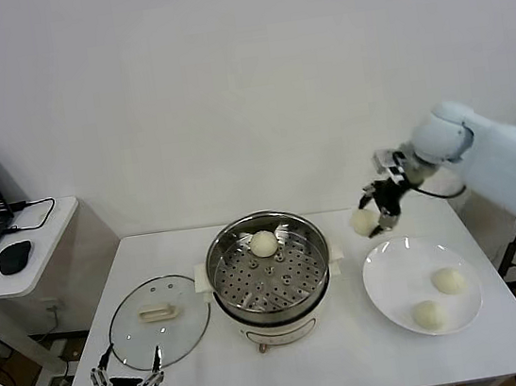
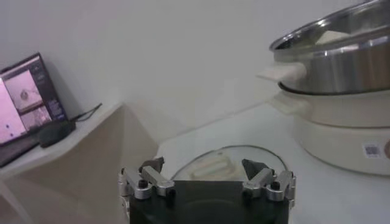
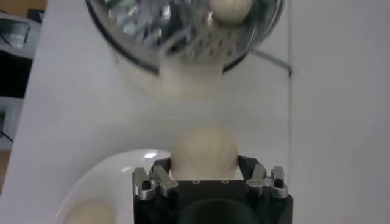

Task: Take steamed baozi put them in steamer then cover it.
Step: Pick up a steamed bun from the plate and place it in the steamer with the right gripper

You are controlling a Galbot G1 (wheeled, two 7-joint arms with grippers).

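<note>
A baozi (image 1: 364, 222) is held pinched by the right pincer (image 1: 376, 218), raised between steamer (image 1: 269, 277) and plate (image 1: 398, 279). The left pincer (image 1: 127, 374) is kept spread at the counter (image 1: 346, 357) edge.

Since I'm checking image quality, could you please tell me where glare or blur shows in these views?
Right wrist view: the round shiny stainless-steel steamer is smeared with bright glare, while the cream-white round bun in the right pincer is sharper. Left wrist view: the steamer wall shows soft reflections.
</note>
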